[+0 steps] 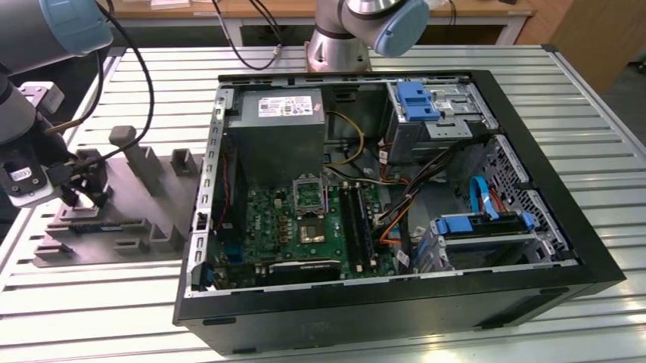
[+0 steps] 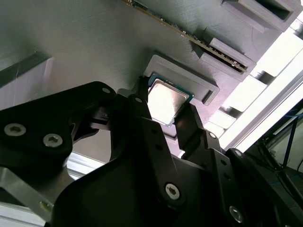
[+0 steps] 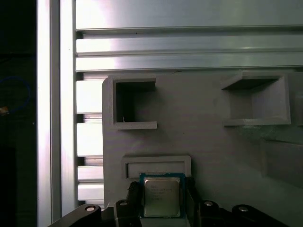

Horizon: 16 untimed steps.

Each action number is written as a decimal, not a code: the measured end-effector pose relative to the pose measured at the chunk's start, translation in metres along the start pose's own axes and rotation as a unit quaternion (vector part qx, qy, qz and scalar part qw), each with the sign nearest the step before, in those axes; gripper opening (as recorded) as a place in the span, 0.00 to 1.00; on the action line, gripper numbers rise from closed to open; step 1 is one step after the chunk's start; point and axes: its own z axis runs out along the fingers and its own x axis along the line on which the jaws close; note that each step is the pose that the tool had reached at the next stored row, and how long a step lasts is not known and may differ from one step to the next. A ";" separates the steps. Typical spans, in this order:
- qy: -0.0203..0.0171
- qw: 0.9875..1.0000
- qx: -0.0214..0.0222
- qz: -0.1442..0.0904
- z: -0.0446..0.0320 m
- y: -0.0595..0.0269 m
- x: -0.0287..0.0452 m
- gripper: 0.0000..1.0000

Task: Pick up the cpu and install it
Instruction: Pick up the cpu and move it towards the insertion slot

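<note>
Gripper low over grey holder, jaws spread astride the cpu, cpu flat in its recess, metal top up, near-square, edges square with the recess, no clear long axis

Open computer case mid slatted table; green motherboard, grey power supply inside; grey fixture block near table edge, exterior view's left
</note>
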 end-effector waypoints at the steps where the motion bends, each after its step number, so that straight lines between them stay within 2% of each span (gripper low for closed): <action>1: 0.000 1.000 0.000 0.000 0.0000 0.0000 0.0000 0.47; 5: 0.000 1.000 0.000 0.000 0.0001 0.0000 0.0000 0.48; 6: 0.000 1.000 0.000 0.000 0.0001 0.0000 0.0000 0.55; 16: 0.000 1.000 0.000 -0.001 0.0004 0.0000 0.0000 0.53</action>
